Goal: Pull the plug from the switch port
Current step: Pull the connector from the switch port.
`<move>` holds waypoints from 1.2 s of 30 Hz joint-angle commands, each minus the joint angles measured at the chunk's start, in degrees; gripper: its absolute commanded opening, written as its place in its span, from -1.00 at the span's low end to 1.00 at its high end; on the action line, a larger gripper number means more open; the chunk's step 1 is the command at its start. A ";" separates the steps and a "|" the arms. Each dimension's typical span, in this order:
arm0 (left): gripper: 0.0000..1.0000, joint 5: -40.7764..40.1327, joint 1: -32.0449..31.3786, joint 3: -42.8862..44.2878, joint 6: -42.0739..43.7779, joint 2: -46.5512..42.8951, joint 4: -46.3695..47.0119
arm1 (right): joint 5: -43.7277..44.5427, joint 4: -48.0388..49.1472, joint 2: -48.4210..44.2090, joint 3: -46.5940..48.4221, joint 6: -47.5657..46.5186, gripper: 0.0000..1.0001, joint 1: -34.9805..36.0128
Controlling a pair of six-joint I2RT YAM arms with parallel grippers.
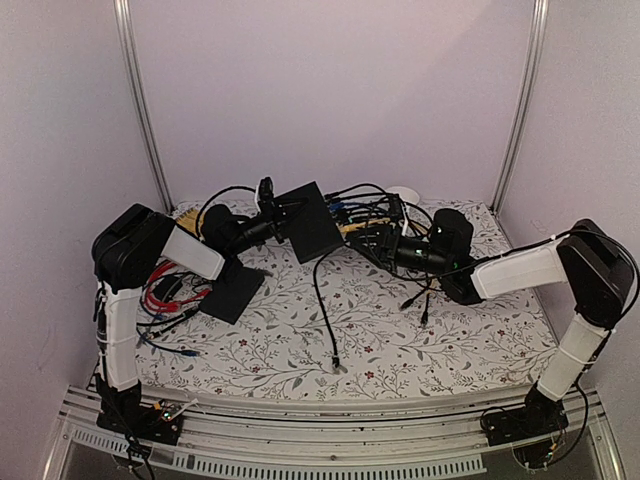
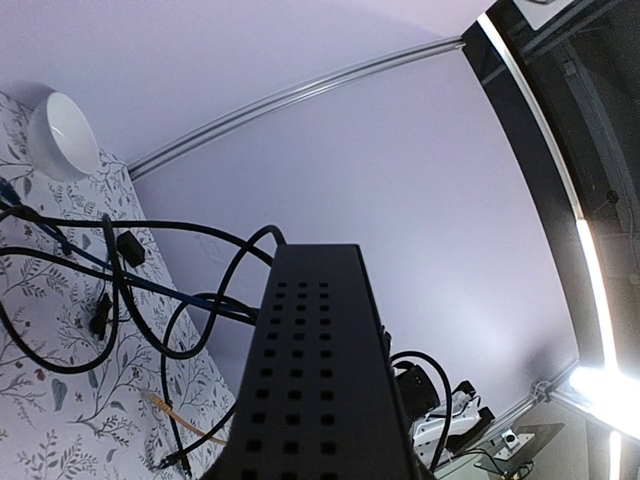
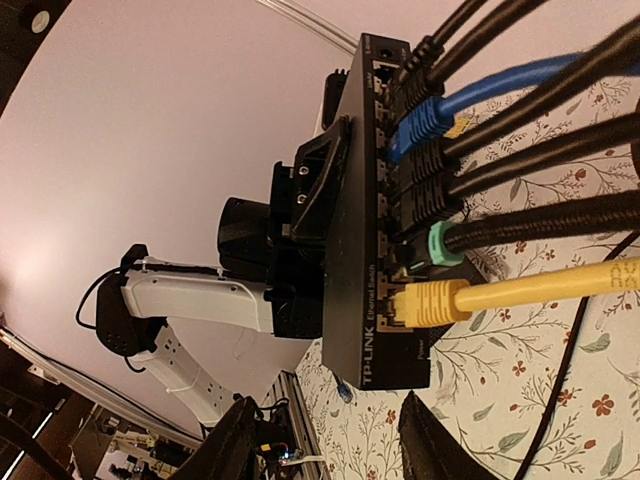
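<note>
The switch (image 1: 310, 222) is a flat black box, lifted and tilted above the table at the back centre. My left gripper (image 1: 272, 216) is shut on its left side. In the left wrist view its vented casing (image 2: 320, 370) fills the bottom, and my own fingers are hidden. The right wrist view shows its port edge (image 3: 365, 300) with several plugs in it: a blue one (image 3: 425, 120), black ones, a teal-collared one (image 3: 430, 245) and a yellow one (image 3: 430, 300). My right gripper (image 3: 330, 415) is open and empty, just short of that edge near the yellow plug; it also shows in the top view (image 1: 372, 240).
A thinner flat black slab (image 1: 237, 290) lies on the floral tablecloth at the left. Tangled cables (image 1: 365, 210) run from the switch to the back right. A white bowl (image 1: 403, 193) stands at the back. Red cables (image 1: 160, 290) lie by the left arm. A loose black cable (image 1: 325, 320) crosses the middle.
</note>
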 commanded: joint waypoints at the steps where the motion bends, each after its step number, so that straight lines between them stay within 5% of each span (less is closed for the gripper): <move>1: -1.00 -2.02 0.02 0.82 -1.44 -3.42 9.11 | 1.62 2.15 2.23 1.20 2.81 -0.09 0.18; 36: -1.00 -2.06 -1.39 0.28 -1.45 -3.34 10.24 | 4.77 6.93 8.54 5.54 8.30 -0.24 0.27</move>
